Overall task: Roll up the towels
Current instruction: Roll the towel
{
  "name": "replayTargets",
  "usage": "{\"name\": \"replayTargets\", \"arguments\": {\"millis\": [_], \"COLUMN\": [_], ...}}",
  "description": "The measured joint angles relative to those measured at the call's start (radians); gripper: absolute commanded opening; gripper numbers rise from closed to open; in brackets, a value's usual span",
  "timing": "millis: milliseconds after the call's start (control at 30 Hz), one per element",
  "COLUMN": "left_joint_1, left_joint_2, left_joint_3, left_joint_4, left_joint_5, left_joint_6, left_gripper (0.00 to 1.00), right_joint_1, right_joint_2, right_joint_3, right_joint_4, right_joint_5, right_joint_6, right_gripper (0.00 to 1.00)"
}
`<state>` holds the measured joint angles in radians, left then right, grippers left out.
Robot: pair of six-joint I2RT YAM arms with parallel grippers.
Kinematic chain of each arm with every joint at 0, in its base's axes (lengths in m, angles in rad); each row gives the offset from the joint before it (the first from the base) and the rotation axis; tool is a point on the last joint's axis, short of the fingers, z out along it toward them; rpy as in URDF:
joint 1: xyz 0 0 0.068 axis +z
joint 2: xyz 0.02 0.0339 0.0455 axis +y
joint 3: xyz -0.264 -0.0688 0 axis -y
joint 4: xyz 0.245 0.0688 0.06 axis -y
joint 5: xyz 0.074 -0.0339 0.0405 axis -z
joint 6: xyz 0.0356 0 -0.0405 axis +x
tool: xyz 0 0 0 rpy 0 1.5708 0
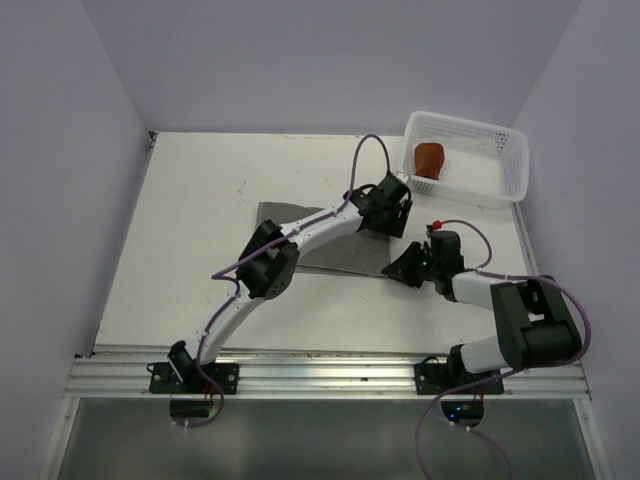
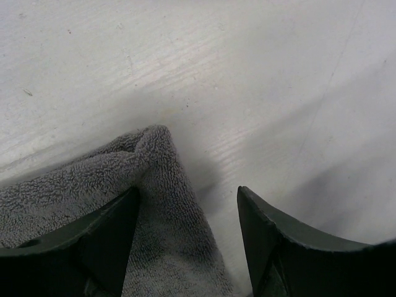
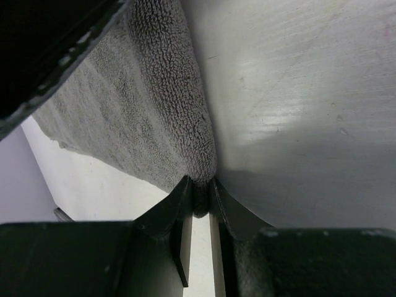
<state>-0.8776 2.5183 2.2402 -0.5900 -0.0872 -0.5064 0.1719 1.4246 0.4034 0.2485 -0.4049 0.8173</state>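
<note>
Grey towel [image 1: 340,258]: lies flat on the counter [image 1: 200,220], not yet rolled, with both hands at its right edge.
Right hand [image 3: 198,197]: pressed together, pinching the near right corner of the grey towel by a thin bit of edge.
Left hand [image 2: 185,199]: spread and holding nothing. The far right corner is bunched against one finger.
Slip risk: the right hand's pinch is shallow, so a pull or lift may tug the corner free.
Missed grasp risk: the left hand may close on only a fold, or shove the bunched corner aside.
Crooked roll risk: if only one corner is held, the roll likely starts skewed and loose.
Basket [image 1: 470,122]: stands at the far right of the counter and holds the brown towel [image 1: 430,157], rolled into a stub. I see nothing else in it.
</note>
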Motion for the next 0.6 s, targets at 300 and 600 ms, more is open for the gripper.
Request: {"name": "replayTargets", "arguments": {"millis": [300, 600], "left_joint_1": [0.0, 0.0], "left_joint_2": [0.019, 0.037], "left_joint_3": [0.016, 0.03], "left_joint_4": [-0.005, -0.024], "left_joint_5": [-0.055, -0.089], "left_joint_6": [-0.011, -0.011], "left_gripper": [0.42, 0.19], "right_joint_1": [0.041, 0.078], "right_joint_2": [0.009, -0.062], "right_joint_3": [0.0, 0.005], "right_joint_4": [0.015, -0.05], "right_joint_5": [0.003, 0.06], "right_joint_6": [-0.006, -0.052], "right_gripper": [0.09, 0.02]}}
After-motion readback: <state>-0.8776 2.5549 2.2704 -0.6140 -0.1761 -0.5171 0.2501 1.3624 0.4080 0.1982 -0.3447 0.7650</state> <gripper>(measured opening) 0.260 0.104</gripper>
